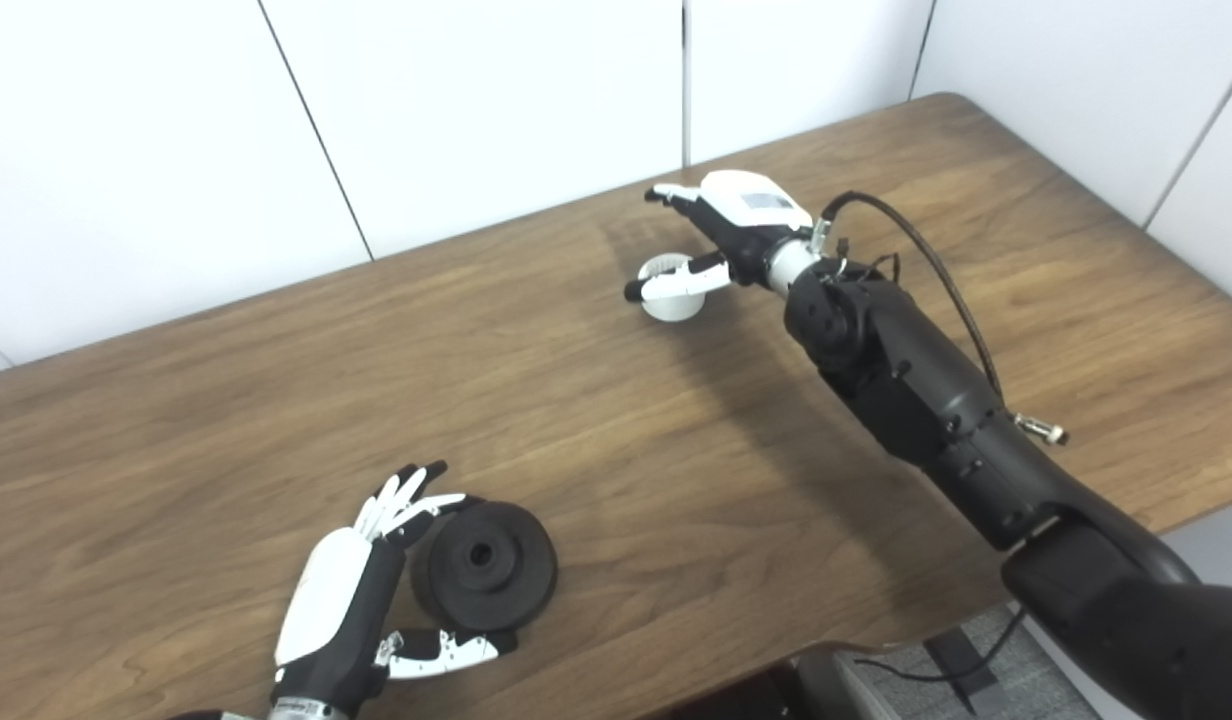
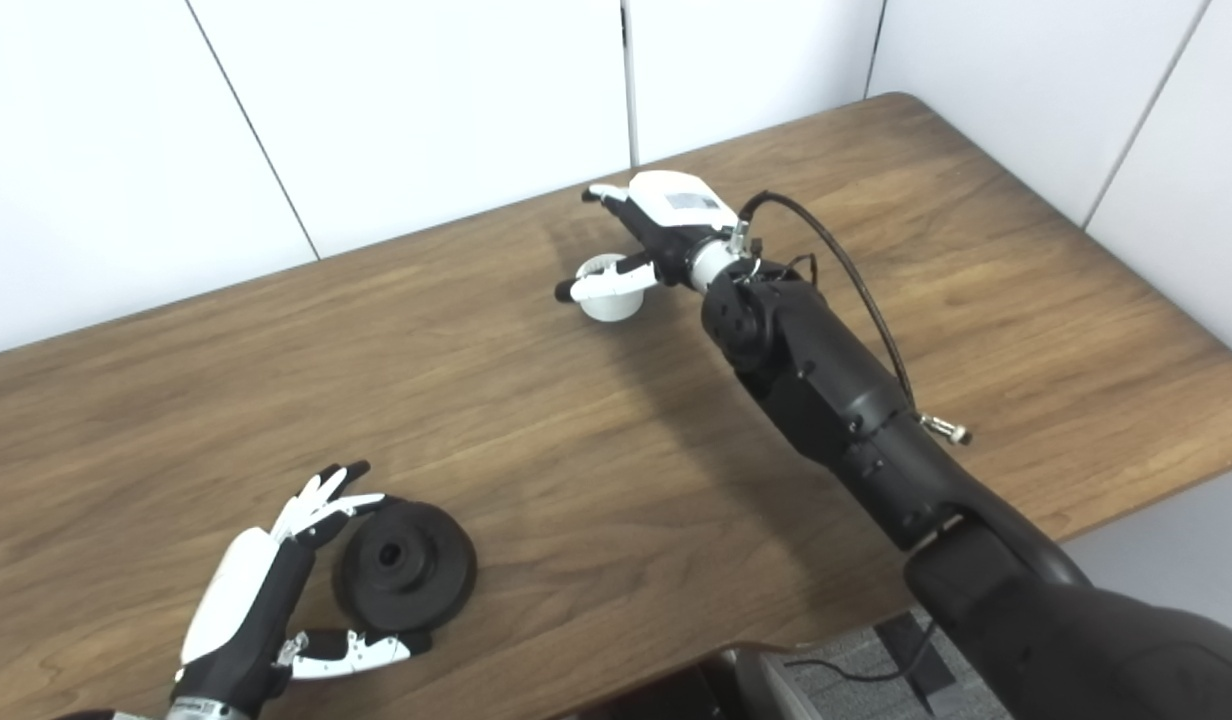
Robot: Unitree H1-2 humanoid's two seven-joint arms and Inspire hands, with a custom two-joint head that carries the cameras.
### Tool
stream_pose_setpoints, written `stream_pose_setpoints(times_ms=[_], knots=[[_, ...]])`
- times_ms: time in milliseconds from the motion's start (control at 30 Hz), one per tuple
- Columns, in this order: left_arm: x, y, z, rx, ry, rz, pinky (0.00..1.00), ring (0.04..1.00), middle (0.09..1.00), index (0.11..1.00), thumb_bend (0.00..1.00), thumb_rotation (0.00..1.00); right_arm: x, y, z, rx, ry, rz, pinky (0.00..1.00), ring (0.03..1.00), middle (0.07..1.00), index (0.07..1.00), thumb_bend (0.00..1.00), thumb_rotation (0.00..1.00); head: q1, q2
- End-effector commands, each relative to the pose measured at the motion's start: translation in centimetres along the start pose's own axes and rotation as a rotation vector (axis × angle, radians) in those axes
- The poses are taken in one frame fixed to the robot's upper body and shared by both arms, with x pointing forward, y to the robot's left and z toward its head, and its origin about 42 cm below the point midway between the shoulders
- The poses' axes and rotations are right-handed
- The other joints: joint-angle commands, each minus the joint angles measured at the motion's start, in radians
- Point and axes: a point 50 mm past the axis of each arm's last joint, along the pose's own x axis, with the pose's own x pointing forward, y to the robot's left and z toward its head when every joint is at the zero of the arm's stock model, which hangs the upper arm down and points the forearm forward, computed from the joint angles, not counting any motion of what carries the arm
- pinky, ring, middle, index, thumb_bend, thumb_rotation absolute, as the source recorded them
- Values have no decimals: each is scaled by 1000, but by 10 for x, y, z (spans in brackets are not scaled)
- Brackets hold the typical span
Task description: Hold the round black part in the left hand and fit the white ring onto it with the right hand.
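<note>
Black round part (image 1: 488, 568) sits tilted on the wooden table (image 1: 226, 400), its centre hole facing up, right inside the reach of your left hand (image 1: 351, 600). That hand brackets it: fingers (image 1: 401, 500) spread along the far-left rim, thumb (image 1: 446, 650) lying along the near rim. The fingers look to be touching the edge; they are not wrapped around it, but read the hand as closed and holding the part.

White ring (image 1: 668, 292) sits well apart, over by your right hand (image 1: 731, 225), far across the table from the black part. The right thumb crosses the ring's near side and the fingers reach past its far side. They are not clamped on it yet, and the ring is still on the table.

What the coming move turns on: the disc's axis tilts toward you, and your left hand already holds it by the rim. The ring must then travel toward you and leftward to meet it.
</note>
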Motion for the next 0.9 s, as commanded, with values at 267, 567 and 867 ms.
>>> stream_pose_setpoints(times_ms=[267,567,867], knots=[[-5,5,-1,36,15,-11,1000,1000,958,493,520,78,9,-42,-1,-78,-72,-13,915,933,907,924,959,793,2,6],[-4,5,-2,38,19,-9,1000,1000,959,492,520,78,-2,-38,-7,-123,-82,51,893,900,854,879,959,609,6,7],[-4,6,-1,39,19,-9,1000,1000,960,493,520,79,-5,-35,-8,-109,-91,34,871,868,803,818,844,445,10,16]])
